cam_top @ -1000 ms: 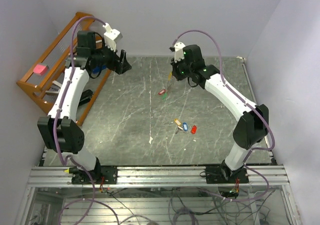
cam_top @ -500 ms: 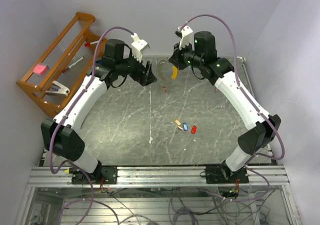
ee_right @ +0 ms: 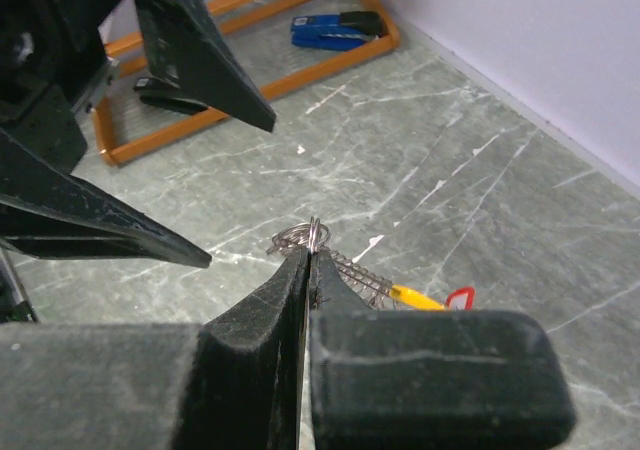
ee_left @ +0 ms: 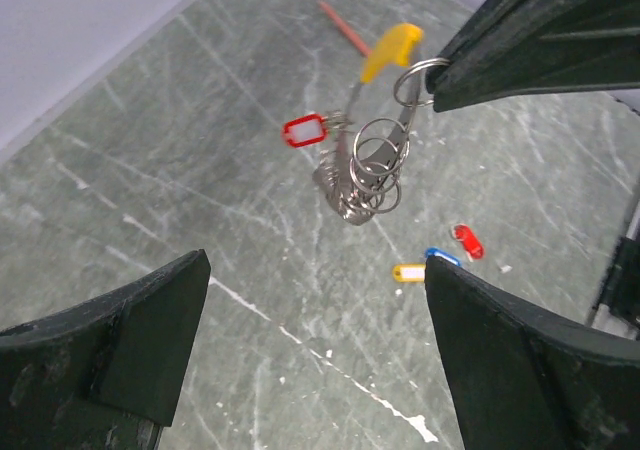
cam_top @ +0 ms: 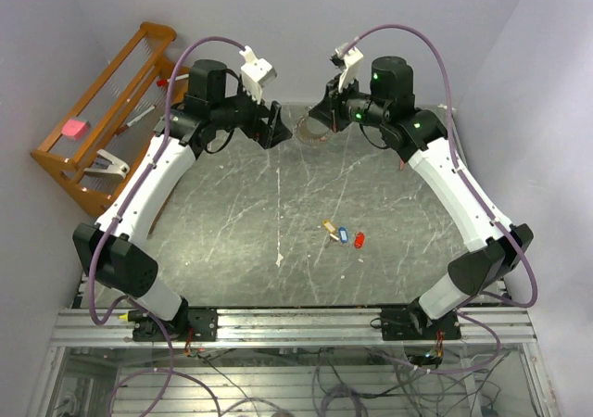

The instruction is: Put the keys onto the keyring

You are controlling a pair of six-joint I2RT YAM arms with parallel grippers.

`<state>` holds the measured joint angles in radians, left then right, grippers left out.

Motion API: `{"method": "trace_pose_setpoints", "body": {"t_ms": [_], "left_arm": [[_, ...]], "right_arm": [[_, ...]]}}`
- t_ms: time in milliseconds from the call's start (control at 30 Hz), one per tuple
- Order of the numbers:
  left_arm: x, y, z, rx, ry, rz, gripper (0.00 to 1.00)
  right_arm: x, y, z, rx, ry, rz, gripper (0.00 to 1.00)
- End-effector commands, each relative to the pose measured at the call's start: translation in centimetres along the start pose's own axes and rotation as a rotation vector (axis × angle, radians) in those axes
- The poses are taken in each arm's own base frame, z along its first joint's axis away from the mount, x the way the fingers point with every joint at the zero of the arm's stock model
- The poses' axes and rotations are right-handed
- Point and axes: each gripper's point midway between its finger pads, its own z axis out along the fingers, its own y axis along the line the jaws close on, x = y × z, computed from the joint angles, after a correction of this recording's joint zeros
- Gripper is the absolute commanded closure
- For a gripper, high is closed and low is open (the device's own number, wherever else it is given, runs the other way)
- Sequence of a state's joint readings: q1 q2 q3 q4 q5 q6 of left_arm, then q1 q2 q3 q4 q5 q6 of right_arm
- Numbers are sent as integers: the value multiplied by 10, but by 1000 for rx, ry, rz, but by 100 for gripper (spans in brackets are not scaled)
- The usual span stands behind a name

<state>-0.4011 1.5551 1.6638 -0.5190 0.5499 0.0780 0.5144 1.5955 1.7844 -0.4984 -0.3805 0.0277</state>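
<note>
Right gripper (ee_right: pixel 308 255) is clamped shut on 1 thin loop of the keyring (ee_left: pixel 370 165), which hangs in the air over the far end of the table (cam_top: pixel 232 222). Left gripper (ee_left: pixel 310 270) faces it, jaws wide apart, holding nothing. Risk we see: that pinch is on bare wire, so a bump from the left could swing the bunch or pull it free. 3 loose keys (cam_top: pixel 343 236) lie close together, mid-table. The left wrist view best shows the coiled rings, yellow piece (ee_left: pixel 392 50) and red-tagged key (ee_left: pixel 305 130); the top view barely shows them.

Silvery keyring (ee_left: pixel 352 202), yellow piece (ee_left: pixel 390 50); red tag (ee_left: pixel 305 130); table (ee_left: pixel 200 200) grey marbled, perhaps greenish.
</note>
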Motion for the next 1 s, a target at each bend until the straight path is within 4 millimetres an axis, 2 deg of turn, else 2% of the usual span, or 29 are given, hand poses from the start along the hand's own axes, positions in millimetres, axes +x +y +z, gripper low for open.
{"method": "trace_pose_setpoints", "body": {"t_ms": [0,133,267,467,800,967], "left_arm": [[-22,-30,-1,160,-67,33,0],[-26,-39,0,222,-90,26,1],[-30,-38,3,222,-103,16,0],[-44,-49,0,278,-139,-7,0],[-38,-66,0,377,-141,-22,1],[-31,-65,4,380,-132,-16,1]], "right_arm": [[-25,21,-14,-73,-82,-5,100],[-27,27,-16,-98,-92,2,100],[-26,35,-15,-120,-87,10,100],[-25,41,-14,-133,-93,21,100],[-30,46,-10,-131,-115,32,100],[-40,52,-10,-147,-144,31,100]]}}
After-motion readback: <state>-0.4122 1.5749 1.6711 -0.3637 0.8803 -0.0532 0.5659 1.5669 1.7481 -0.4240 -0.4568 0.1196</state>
